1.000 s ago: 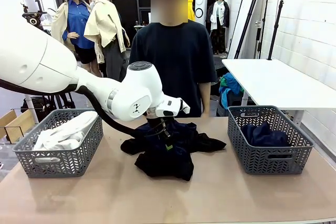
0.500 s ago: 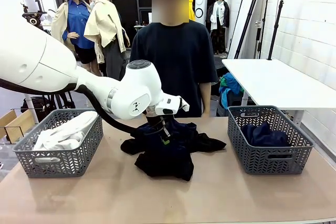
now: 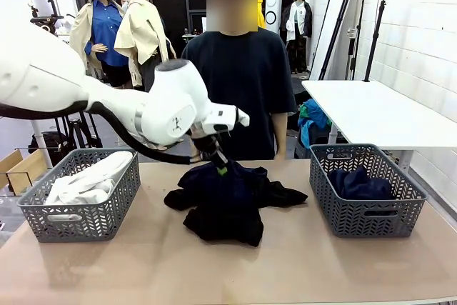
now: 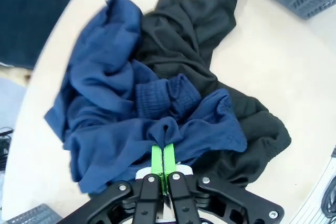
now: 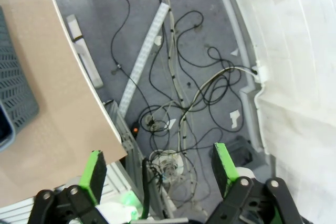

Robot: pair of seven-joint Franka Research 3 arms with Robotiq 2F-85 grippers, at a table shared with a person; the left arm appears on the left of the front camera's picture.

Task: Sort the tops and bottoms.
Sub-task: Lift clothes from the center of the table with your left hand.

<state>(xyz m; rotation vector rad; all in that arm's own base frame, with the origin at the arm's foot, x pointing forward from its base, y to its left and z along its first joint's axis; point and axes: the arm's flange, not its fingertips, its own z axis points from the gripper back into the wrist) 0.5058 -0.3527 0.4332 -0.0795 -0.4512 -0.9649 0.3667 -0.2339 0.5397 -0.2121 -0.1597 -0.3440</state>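
Observation:
A heap of dark bottoms lies mid-table: a navy blue garment [image 3: 227, 185] on top of a black one [image 3: 225, 223]. My left gripper [image 3: 220, 168] is shut on a pinched fold of the navy garment [image 4: 126, 129], its green pads [image 4: 156, 158] pressed together on the cloth, which rises in a peak above the black garment [image 4: 210, 93]. White tops [image 3: 89, 180] fill the left grey basket [image 3: 80, 219]. More navy cloth [image 3: 360, 183] lies in the right grey basket [image 3: 364, 216]. My right gripper [image 5: 157, 169] is open, off the table, over the floor.
A person in a black T-shirt [image 3: 239, 69] stands at the far edge behind the heap. A white table [image 3: 371, 108] stands at the back right. Cables [image 5: 178, 93] cover the floor beside the table edge [image 5: 79, 77] in the right wrist view.
My left gripper has shut on the navy garment and risen, pulling a fold of cloth up with it. The right gripper has stayed open.

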